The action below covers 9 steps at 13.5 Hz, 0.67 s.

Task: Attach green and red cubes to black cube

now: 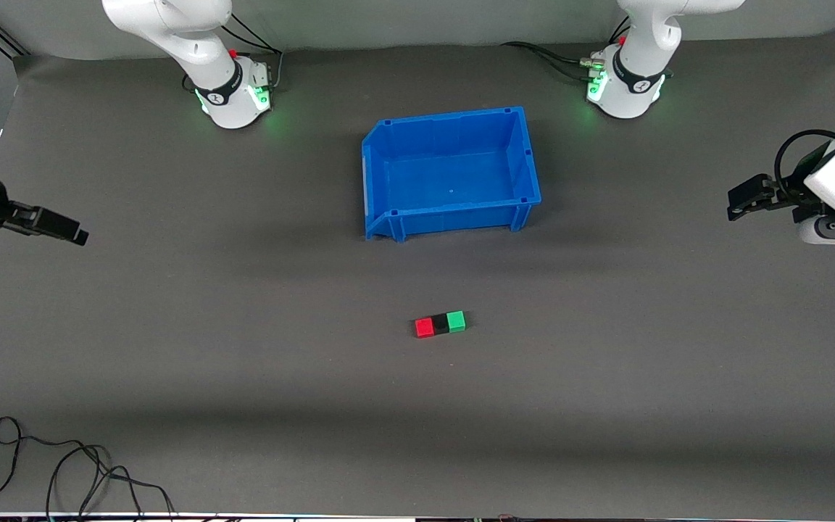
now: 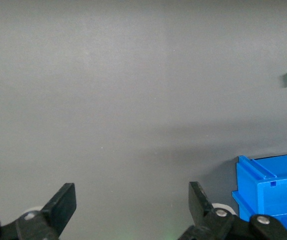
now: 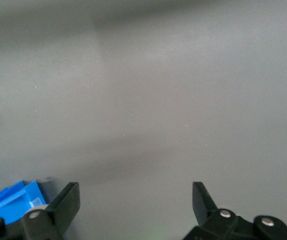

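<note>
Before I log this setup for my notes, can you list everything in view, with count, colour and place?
red cube: one, red, touching the black cube, toward the right arm's end.
black cube: one, black, middle of the row.
green cube: one, green, touching the black cube, toward the left arm's end.
bin: one, blue, farther from the front camera than the row.
cable: one, black, table edge nearest the camera.
left gripper: black jaws open, waiting at the left arm's end.
right gripper: black jaws open, waiting at the right arm's end.

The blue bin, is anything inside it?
Nothing shows inside the blue bin; its bare floor is visible. The wall nearest the front camera hides a thin strip of floor, so that strip cannot be checked.
</note>
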### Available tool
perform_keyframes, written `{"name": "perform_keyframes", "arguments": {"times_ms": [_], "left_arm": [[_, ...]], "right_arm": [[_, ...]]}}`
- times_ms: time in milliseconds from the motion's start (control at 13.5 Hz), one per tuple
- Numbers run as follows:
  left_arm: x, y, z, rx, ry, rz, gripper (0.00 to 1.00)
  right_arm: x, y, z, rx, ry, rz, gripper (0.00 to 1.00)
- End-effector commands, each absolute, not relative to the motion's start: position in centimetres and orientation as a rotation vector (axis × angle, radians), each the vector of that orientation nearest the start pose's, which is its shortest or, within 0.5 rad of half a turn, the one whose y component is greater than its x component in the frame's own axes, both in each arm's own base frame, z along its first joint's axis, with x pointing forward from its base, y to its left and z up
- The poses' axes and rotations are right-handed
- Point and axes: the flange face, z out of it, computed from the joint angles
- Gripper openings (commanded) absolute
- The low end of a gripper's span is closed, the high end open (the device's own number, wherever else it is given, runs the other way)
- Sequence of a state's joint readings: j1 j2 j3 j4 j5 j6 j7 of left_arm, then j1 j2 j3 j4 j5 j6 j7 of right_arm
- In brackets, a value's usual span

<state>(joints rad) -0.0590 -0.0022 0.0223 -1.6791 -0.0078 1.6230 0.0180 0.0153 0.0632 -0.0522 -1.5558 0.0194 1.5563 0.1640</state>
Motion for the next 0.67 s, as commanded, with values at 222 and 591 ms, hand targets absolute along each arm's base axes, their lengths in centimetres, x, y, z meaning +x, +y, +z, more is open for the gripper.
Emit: {"name": "perform_keyframes", "arguments": {"times_ms": [222, 591], "left_arm": [[55.1, -1.8, 58.4, -3.129, 0.109, 0.096, 1.0], [55.2, -2.0, 58.4, -3.13, 0.104, 0.098, 1.0]], "right_arm": [[56.5, -2.3, 61.0, -3.163, 0.237, 0.022, 1.0], [57.0, -1.6, 60.0, -3.167, 0.215, 0.051, 1.0]]}}
